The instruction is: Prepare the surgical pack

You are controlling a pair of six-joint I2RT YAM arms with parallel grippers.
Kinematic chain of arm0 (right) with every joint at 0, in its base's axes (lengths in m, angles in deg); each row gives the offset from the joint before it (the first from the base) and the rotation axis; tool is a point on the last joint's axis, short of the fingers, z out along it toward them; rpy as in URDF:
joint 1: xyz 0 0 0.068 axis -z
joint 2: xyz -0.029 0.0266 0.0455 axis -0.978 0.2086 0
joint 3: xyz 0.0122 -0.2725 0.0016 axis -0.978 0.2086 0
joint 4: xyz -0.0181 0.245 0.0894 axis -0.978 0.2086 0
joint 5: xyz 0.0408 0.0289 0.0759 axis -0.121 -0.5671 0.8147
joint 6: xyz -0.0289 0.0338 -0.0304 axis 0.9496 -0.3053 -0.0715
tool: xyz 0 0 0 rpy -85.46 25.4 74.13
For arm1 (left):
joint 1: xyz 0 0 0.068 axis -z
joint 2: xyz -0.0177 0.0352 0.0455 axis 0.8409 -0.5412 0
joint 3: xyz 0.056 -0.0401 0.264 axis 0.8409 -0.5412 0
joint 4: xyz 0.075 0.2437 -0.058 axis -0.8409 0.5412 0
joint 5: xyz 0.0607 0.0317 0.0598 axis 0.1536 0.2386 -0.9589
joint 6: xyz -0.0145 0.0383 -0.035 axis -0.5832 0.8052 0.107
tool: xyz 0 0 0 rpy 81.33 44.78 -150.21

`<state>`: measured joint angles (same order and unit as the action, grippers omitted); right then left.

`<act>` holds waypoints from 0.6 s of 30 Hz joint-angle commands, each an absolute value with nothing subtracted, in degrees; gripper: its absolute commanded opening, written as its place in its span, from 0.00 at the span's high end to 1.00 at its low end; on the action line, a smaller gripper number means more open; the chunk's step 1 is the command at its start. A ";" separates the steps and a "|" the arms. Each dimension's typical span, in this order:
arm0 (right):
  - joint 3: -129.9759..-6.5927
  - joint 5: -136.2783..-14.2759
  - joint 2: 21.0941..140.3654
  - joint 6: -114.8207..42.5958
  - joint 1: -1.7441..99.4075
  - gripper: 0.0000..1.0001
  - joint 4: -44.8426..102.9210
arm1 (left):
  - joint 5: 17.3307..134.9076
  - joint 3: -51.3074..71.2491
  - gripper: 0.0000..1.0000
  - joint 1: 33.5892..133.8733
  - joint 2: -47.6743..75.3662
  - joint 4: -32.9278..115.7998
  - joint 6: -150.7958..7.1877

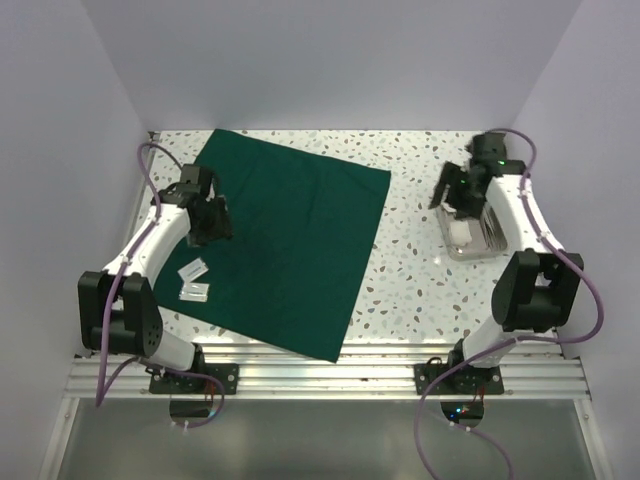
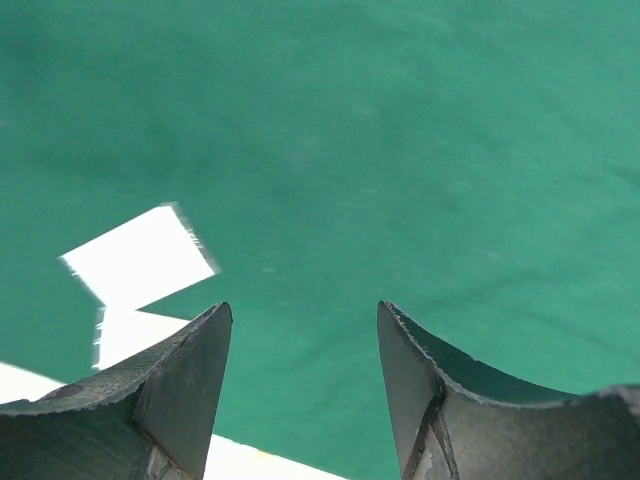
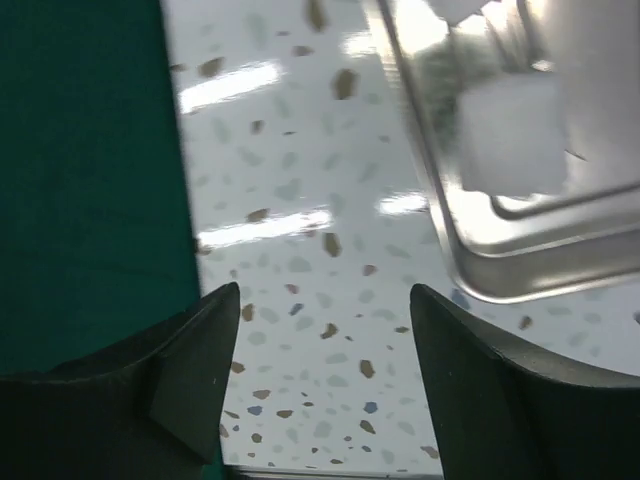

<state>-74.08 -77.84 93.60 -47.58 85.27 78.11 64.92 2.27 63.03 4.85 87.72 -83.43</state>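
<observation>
Top external view: green cloth (image 1: 290,240) flat on worktop (image 1: 410,270), steel tray (image 1: 470,256) well apart. Both tools gape empty: left tool (image 1: 212,232) near gauze pads (image 1: 193,281), right tool (image 1: 460,192) beside tray, which likely wants a square rim grip.

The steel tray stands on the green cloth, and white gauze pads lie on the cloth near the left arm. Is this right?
Not quite. The steel tray stands on the bare table, right of the green cloth, as the top external view shows. The white gauze pads do lie on the cloth.
</observation>
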 commanded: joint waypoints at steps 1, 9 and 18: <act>-78.60 -75.54 93.42 -49.16 74.38 0.28 78.02 | 55.65 5.82 0.37 61.54 2.86 92.49 -84.83; -75.20 -71.32 97.74 -45.12 55.12 0.33 73.98 | 42.91 7.93 0.50 61.10 -7.77 98.90 -92.91; -73.51 -67.89 99.84 -43.80 53.61 0.35 71.25 | 31.13 11.63 0.55 65.58 -17.71 104.88 -101.61</act>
